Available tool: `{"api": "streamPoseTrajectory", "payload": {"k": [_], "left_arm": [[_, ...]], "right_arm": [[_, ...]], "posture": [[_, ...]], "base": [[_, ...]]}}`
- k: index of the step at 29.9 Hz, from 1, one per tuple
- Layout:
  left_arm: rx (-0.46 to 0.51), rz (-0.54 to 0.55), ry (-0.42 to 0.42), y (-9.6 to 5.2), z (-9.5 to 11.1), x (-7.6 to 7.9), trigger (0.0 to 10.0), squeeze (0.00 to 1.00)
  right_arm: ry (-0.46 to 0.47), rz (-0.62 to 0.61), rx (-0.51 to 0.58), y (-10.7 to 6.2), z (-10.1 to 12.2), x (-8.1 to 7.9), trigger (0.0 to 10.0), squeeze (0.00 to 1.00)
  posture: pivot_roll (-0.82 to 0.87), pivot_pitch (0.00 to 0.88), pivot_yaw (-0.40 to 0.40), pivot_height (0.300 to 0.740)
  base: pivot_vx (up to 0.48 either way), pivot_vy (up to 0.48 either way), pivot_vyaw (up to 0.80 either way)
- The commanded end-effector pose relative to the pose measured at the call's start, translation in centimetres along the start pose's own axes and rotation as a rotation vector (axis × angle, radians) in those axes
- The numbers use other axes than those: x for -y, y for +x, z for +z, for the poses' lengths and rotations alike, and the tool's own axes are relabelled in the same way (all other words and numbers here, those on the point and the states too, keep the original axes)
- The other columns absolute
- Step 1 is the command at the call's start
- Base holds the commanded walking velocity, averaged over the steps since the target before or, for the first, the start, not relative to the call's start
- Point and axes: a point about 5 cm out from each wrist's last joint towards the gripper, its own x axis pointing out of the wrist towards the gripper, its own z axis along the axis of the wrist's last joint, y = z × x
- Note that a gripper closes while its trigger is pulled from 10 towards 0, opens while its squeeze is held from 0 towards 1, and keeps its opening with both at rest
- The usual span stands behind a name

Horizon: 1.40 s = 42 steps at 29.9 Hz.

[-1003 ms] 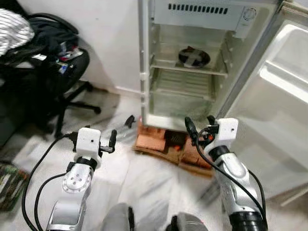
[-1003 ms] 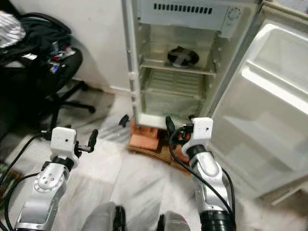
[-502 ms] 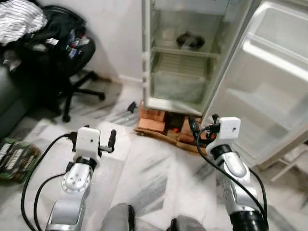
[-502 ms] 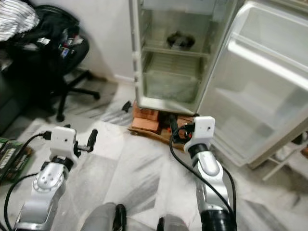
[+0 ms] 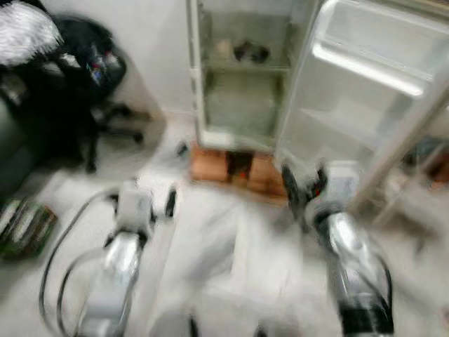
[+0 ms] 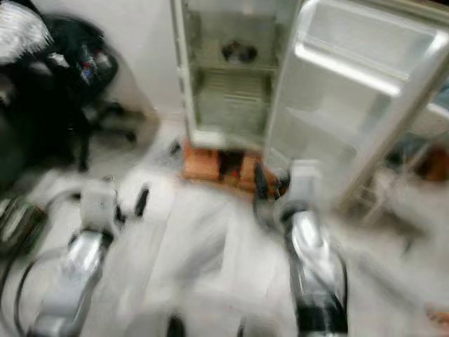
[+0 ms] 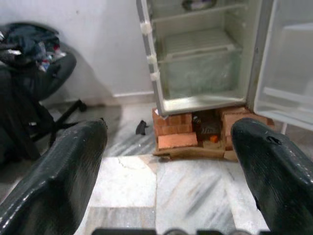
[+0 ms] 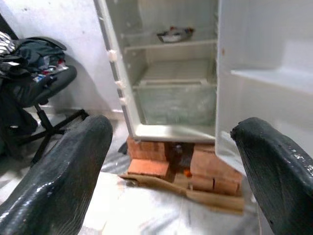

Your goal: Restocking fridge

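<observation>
An open fridge (image 7: pixel 195 68) stands on red bricks (image 7: pixel 178 132) against the white wall, its shelves almost bare. A dark round dish (image 8: pixel 173 33) lies on the upper shelf. The fridge door (image 5: pixel 358 84) is swung wide to the right. My left gripper (image 7: pixel 168 127) is open and holds nothing; it hovers over the marble floor, a good way short of the fridge. My right gripper (image 8: pixel 171 125) is open too, with nothing between its fingers, level with the door's edge. Both eye views are blurred.
A black office chair (image 7: pixel 34 73) piled with clothes and bags stands left of the fridge. A small black object (image 7: pixel 142 128) lies on the floor by the bricks. A green pack (image 5: pixel 21 225) lies on the floor at far left. Marble floor stretches ahead.
The camera has drawn back and swung, so the fridge looks smaller and higher in a blurred picture. Both arms keep their pose, fingers still apart.
</observation>
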Motion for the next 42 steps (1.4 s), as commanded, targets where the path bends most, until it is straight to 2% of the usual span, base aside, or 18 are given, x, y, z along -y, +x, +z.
{"api": "streamPoseTrajectory", "payload": {"k": [1,18,31,36,42], "left_arm": [[0.004,0.001,0.008,0.08,0.14,-0.25,10.0,0.0],[0.01,0.005,-0.004,0.23,0.11,-0.27,10.0,0.0],[0.014,0.013,-0.003,0.36,0.17,-0.23,10.0,0.0],[0.017,0.013,0.002,0.46,0.17,-0.25,10.0,0.0],[0.018,0.018,0.003,0.62,0.15,-0.35,10.0,0.0]], "right_arm": [[0.006,-0.002,0.026,0.29,0.56,-0.16,10.0,0.0],[0.013,-0.048,0.04,0.69,0.88,0.32,10.0,0.0],[0.006,-0.028,0.041,0.91,0.92,0.25,10.0,0.0],[0.01,-0.027,0.045,1.03,0.96,0.17,10.0,0.0],[0.007,-0.033,0.041,1.1,0.78,0.26,10.0,0.0]], "posture": [[-0.03,0.08,0.014,0.74],[-0.03,0.088,0.011,0.74],[-0.03,0.082,0.004,0.74],[-0.03,0.079,0.004,0.74],[-0.03,0.073,0.008,0.74]], "base": [[0.0,0.0,0.0],[0.0,-0.373,0.0],[0.0,-0.378,0.0],[0.0,-0.326,0.51],[0.0,-0.322,0.0]]}}
